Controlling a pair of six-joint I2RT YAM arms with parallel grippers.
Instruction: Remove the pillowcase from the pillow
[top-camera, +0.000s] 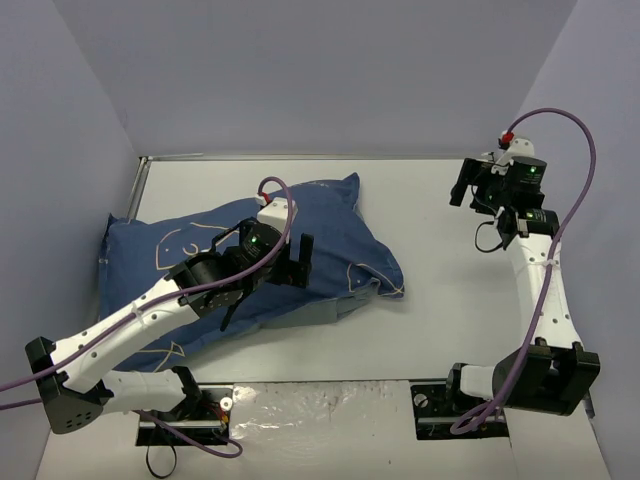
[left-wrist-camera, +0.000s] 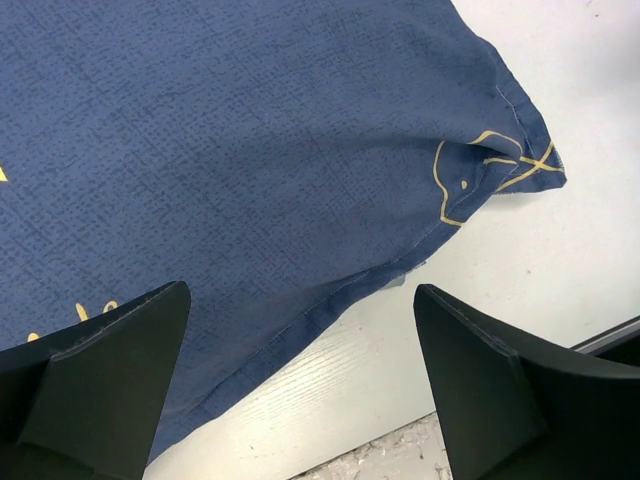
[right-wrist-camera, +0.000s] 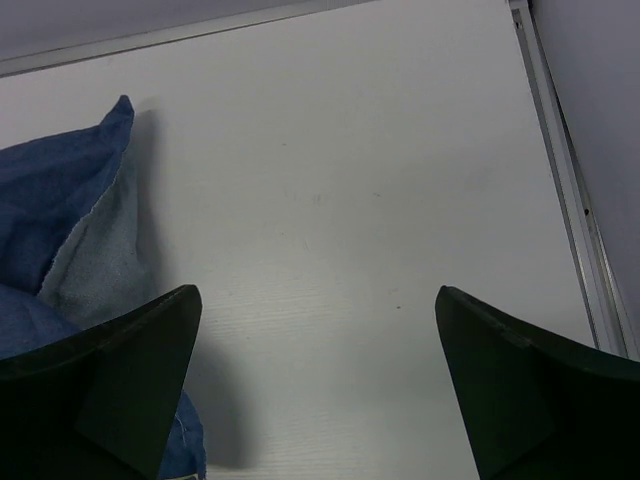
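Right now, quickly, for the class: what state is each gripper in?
Left gripper: open, holding nothing, above the pillowcase.
Right gripper: open, holding nothing, above the table.

ROBOTICS LAB, TEST CELL: The left arm (top-camera: 130, 325) and the right arm (top-camera: 540, 290), both white and black, stand bolted on black base mounts (top-camera: 545, 385) at the near edge of a plain white tabletop (top-camera: 440, 290). Bare pale grey walls (top-camera: 330, 70) box the bench in on three sides, a metal rim (right-wrist-camera: 580, 240) edges it, and purple cables (top-camera: 588, 180) loop off the arms. A blue pillowcase (top-camera: 340, 215) lies on the tabletop.
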